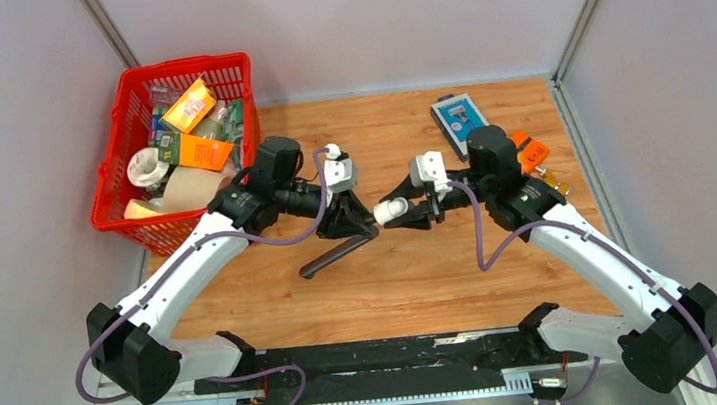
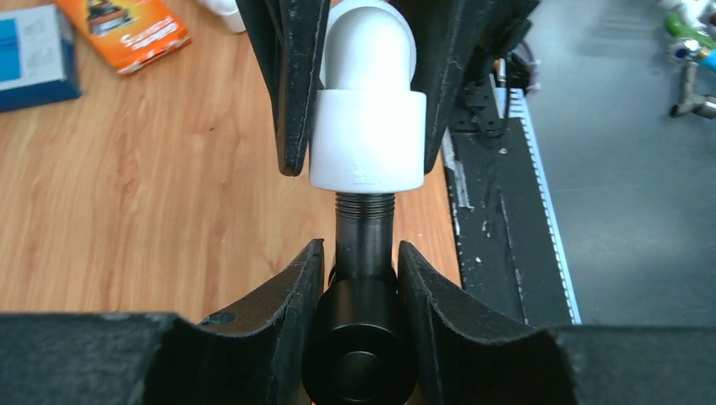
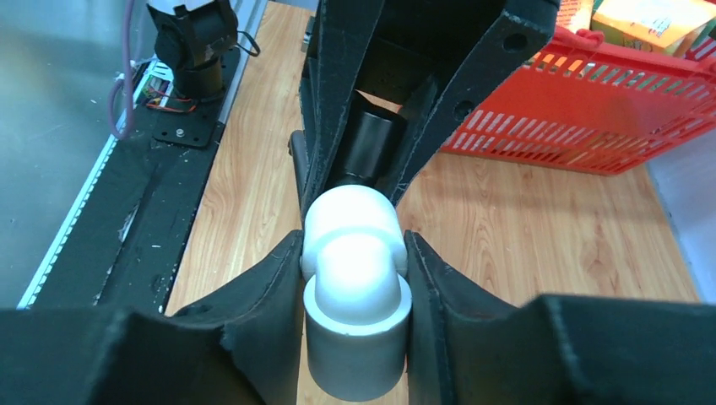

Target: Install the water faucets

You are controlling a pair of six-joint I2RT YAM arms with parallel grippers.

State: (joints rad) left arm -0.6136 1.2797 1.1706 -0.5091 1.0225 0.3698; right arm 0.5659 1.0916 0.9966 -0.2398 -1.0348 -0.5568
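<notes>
My left gripper (image 1: 354, 218) is shut on the dark faucet (image 1: 338, 254), whose long rod slants down-left over the wooden table. In the left wrist view the faucet body (image 2: 361, 337) sits between my fingers (image 2: 295, 287), and its threaded end meets the socket of the white elbow fitting (image 2: 367, 139). My right gripper (image 1: 404, 210) is shut on that elbow fitting (image 1: 390, 209), facing the left gripper at the table's middle. In the right wrist view the elbow (image 3: 355, 278) is clamped between my fingers (image 3: 270, 295), with the faucet (image 3: 371, 143) just beyond it.
A red basket (image 1: 182, 68) full of packets stands at the back left. A blue box (image 1: 457, 117) and orange items (image 1: 530, 152) lie at the back right. A black rail (image 1: 381, 356) runs along the near edge. Grey walls enclose the table.
</notes>
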